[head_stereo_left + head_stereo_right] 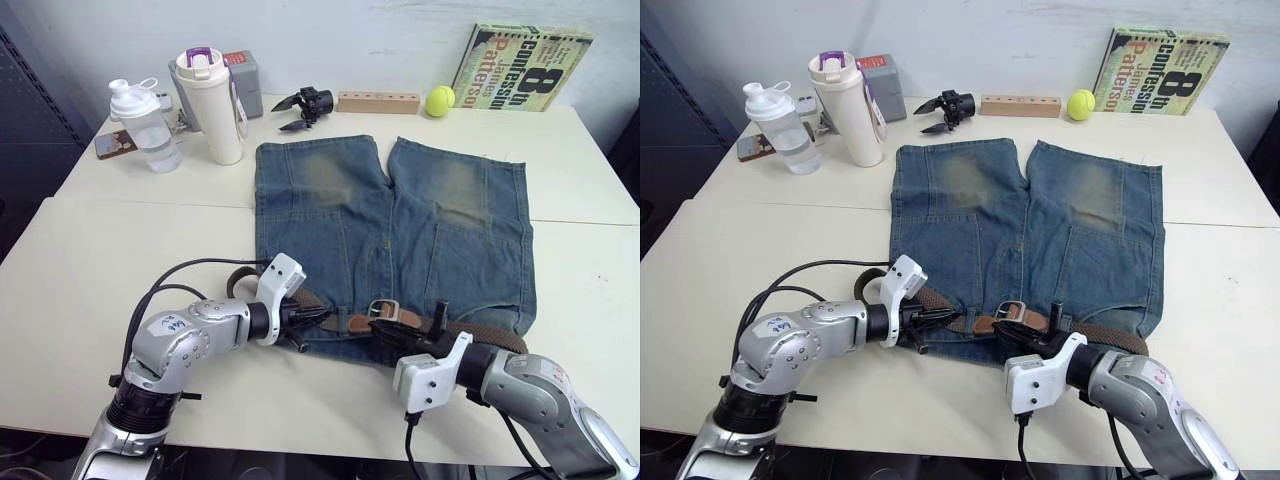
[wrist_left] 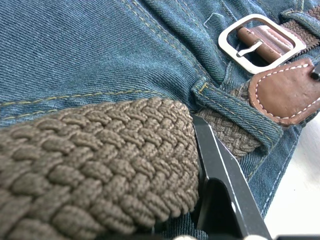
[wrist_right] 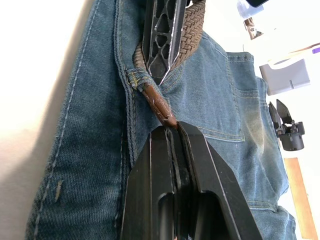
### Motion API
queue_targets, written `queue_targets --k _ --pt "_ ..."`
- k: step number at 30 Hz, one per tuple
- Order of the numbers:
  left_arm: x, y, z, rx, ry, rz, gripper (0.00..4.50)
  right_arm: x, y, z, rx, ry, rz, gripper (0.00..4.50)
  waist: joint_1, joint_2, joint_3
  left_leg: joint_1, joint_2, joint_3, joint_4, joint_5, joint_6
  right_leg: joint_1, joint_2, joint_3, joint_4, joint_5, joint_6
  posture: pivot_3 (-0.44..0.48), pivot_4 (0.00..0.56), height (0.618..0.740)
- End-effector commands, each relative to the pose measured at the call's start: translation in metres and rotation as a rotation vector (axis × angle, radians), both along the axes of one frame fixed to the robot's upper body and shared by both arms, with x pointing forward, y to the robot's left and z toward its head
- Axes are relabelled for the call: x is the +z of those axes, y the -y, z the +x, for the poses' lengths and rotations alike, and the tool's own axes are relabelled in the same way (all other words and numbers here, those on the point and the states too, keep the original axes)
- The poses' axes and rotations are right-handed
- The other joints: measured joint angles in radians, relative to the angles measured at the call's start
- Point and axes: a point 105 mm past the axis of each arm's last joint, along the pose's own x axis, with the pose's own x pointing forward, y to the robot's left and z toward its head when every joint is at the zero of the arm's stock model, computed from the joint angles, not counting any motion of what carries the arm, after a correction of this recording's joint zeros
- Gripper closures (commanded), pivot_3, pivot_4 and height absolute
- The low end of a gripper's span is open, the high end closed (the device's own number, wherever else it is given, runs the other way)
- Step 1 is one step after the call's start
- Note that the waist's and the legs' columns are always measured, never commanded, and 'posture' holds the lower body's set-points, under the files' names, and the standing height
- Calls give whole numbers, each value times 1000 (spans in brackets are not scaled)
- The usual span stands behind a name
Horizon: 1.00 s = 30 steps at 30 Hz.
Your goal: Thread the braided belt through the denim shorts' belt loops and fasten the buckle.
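Right wrist view: the right pincer [image 3: 172,131] is closing its two black fingers tightly on the tan leather tip of the braided belt [image 2: 100,160], with no gap showing between them. Left wrist view: the left pincer [image 1: 308,318] is gripping the woven part of the belt, one finger [image 2: 220,170] pressing against the braid; its other finger is hidden behind the braid.

The denim shorts [image 1: 390,230] are lying flat on the tabletop [image 1: 90,270], waistband toward the robot and legs pointing away. The belt is running lengthwise along the waistband, its long axis crosswise from the left pincer to the right pincer. It is passing under one of the belt loops [image 2: 235,107] just beside the buckle [image 1: 384,308]. The buckle is lying flat on the waistband between the two pincers, with the leather tip overlapping beside it.
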Motion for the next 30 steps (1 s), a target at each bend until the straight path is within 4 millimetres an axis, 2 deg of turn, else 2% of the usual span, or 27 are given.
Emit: queue_targets --k 1,8,9,11,14,20,26,28,30 --pt "-27 -4 -12 7 -119 62 4500 -6 -5 -7 43 -26 -15 4461 0 0 0 0 0 0 0 0 0 0 0 0 0 0 0 0 150 657" --pt "-27 -5 -11 15 -112 60 4500 -10 -6 -3 51 -8 -36 4461 -3 1 -2 0 0 0 0 0 0 0 0 0 0 0 0 0 150 657" --pt "-27 -5 -11 15 -112 60 4500 -10 -7 -2 47 -9 -29 3813 -4 1 -2 1 0 0 0 0 0 0 1 0 0 0 0 0 150 657" --pt "-26 -5 -11 16 -111 59 4500 -10 -8 -1 46 0 -26 3192 -3 1 -2 0 0 0 0 0 0 0 1 0 0 0 0 0 150 657" --pt "-26 -6 -11 17 -112 60 4500 -9 -11 0 54 9 -20 1659 -2 1 -2 0 0 -1 0 -1 0 0 0 0 0 0 0 0 150 657" --pt "-27 -6 -13 17 -114 61 4500 -6 -14 2 64 23 -4 1659 -2 1 -2 0 0 -1 0 -1 0 0 0 0 -1 0 0 0 150 657" --pt "-27 -6 -14 16 -117 61 4500 -3 -6 3 53 23 -22 1659 -2 1 -2 0 0 -1 0 -1 0 0 0 0 -1 0 0 0 150 657" --pt "-27 -6 -14 17 -118 61 4500 -2 -4 2 53 18 -27 2177 -2 1 -2 0 0 -1 0 -1 0 0 0 0 -1 0 0 0 150 657" --pt "-28 -7 -14 16 -118 61 4500 -1 -3 1 54 19 -34 3026 -2 1 -2 0 0 -1 0 -1 0 0 0 0 -1 0 0 0 150 657"
